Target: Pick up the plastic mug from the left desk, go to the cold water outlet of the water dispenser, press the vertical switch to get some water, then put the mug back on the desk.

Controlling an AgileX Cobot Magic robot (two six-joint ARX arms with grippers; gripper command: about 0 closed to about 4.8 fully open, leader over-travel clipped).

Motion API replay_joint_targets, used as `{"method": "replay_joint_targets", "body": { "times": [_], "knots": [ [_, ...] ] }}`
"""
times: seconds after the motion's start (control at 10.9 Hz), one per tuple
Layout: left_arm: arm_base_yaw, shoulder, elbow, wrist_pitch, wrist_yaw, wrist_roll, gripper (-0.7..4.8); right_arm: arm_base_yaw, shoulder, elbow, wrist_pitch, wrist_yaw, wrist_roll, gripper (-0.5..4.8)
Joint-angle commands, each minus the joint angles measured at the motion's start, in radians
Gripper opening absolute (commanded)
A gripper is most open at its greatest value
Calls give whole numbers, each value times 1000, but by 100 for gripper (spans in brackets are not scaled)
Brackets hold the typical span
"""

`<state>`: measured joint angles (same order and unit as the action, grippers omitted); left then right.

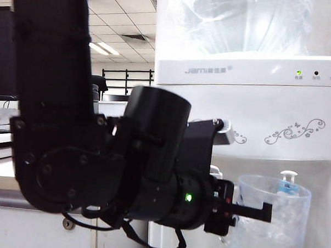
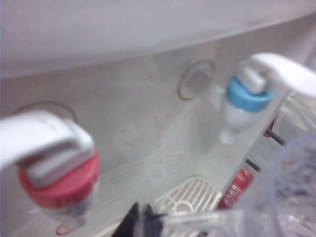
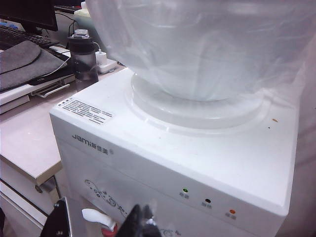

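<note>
We see the left claw [image 1: 244, 211] clamped tight on the plastic mug [image 1: 274, 216], held in front of the cold water outlet [image 1: 287, 184] of the water dispenser [image 1: 254, 114]. The right claw [image 3: 143, 222] is shut.

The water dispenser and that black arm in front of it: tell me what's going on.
The left gripper is shut on the plastic mug, holding it by its thin handle in front of the water dispenser alcove. The mug sits in front of the cold water outlet, the tap with the blue collar; its vertical switch shows no contact yet. The right gripper hangs in front of the dispenser, holding nothing.
</note>
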<state>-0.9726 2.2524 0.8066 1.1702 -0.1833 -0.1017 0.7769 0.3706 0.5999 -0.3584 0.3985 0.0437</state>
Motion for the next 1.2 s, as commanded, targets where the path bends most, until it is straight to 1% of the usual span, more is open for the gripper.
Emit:
{"method": "replay_joint_targets", "body": {
  "times": [0.09,0.37,0.55,1.2],
  "knots": [
    [1,22,30,43,31,-3,-5,0,-7,3,0,0,0,-1],
    [1,47,58,33,30,-3,-1,0,-8,3,-4,0,0,-1],
    [0,49,65,21,30,-3,27,-1,-8,3,-5,0,0,-1],
    [0,49,65,24,30,-6,27,-1,-8,3,-10,3,0,-1]
  ]
}}
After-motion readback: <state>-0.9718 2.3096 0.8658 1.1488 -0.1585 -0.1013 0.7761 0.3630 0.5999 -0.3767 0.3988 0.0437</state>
